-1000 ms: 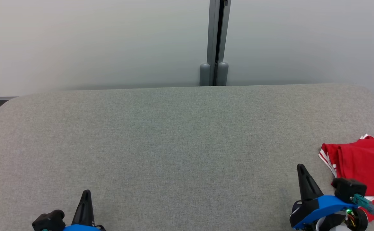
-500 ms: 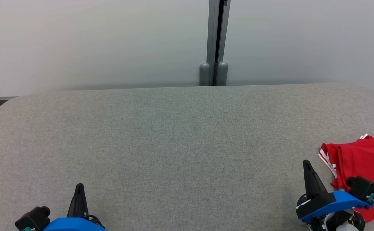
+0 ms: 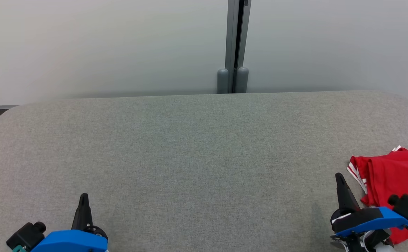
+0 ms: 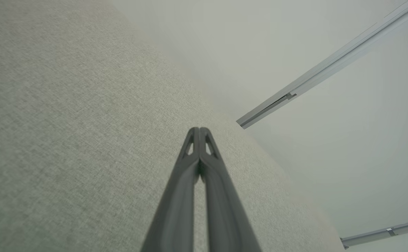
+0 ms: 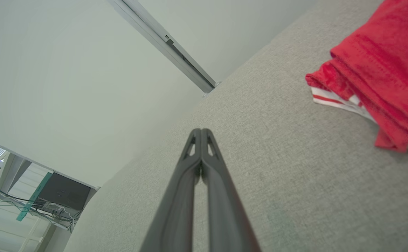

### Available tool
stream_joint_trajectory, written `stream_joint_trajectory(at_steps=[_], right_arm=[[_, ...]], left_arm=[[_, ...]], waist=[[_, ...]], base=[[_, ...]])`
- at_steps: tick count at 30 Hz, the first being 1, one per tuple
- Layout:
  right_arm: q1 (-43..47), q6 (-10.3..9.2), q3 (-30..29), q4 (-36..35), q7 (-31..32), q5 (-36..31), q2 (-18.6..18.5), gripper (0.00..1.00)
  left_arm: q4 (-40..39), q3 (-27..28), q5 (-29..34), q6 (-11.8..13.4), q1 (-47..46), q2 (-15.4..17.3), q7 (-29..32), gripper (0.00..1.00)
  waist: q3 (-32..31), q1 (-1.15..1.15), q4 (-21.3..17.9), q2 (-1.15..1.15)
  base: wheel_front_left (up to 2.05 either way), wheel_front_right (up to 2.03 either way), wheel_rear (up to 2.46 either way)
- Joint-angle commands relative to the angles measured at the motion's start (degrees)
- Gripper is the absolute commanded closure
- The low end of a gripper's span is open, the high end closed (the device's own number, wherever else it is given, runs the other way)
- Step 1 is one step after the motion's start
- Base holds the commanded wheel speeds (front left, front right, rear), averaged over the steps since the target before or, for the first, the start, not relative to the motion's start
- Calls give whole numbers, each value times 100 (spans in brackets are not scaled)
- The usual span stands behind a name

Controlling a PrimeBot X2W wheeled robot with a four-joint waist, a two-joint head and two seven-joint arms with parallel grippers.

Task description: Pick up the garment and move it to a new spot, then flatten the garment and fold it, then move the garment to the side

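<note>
Garment first: the red garment (image 3: 396, 175) lay in a loosely folded bundle at the near right edge of the desk (image 3: 196, 150). A band of white-and-red striped trim peeked out along its left side. Part of it ran past the right border of the head view, so I could not see its whole outline.

Just to its left stood the right hand (image 3: 338, 176), clenched, its two dark fingers pressed together into one point and holding nothing. Its tip hung over bare grey cloth, apart from the garment. The blue wrist housing behind it crossed in front of the bundle's near corner, and I could not tell whether it touched the fabric.

Well across the desk, at the near left, the left hand (image 3: 83, 196) was clenched in the same way. It was empty, and its tip was over bare surface.

Beyond both hands the grey woven desk top stretched flat to its rounded far corners. Behind that rose a pale wall (image 3: 102, 45), split by an upright metal post (image 3: 237, 35) with two grey rounded caps at its foot. In the right wrist view, a shelf (image 5: 63, 192) with tangled cables sat off beyond the desk.
</note>
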Motion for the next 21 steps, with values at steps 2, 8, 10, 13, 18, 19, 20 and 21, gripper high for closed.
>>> stream_joint_trajectory(at_steps=[2,8,10,13,18,19,20,21], right_arm=[[-6,1,-34,-151,85,331,-41,100],[17,1,-64,-241,195,772,-45,100],[26,1,-74,-269,235,912,-46,100],[38,1,-89,-307,289,1122,-48,100],[56,1,-112,-373,371,1456,-51,100],[60,1,-118,-386,391,1518,-51,100],[64,1,-122,-399,402,1582,-52,100],[68,1,-127,-413,419,1646,-52,100]], left_arm=[[-139,59,-315,-3,-173,4,83,100],[-216,89,-741,-4,-209,3,195,100],[-241,99,-876,-4,-219,3,235,100],[-273,112,-1076,-4,-234,2,288,100],[-330,127,-1394,-5,-262,2,369,100],[-342,130,-1458,-5,-264,2,386,100],[-354,134,-1519,-5,-265,1,406,100],[-363,138,-1577,-5,-264,1,418,100]], waist=[[1,0,-1,-1],[2,0,-4,-1],[3,0,-5,-1],[4,0,-6,-1],[5,0,-8,-1],[5,0,-8,-1],[5,0,-9,-1],[6,0,-9,-1]], base=[[0,0,0],[0,0,0],[0,0,0],[0,0,0],[0,0,0],[0,0,0],[0,0,0],[0,0,0]])
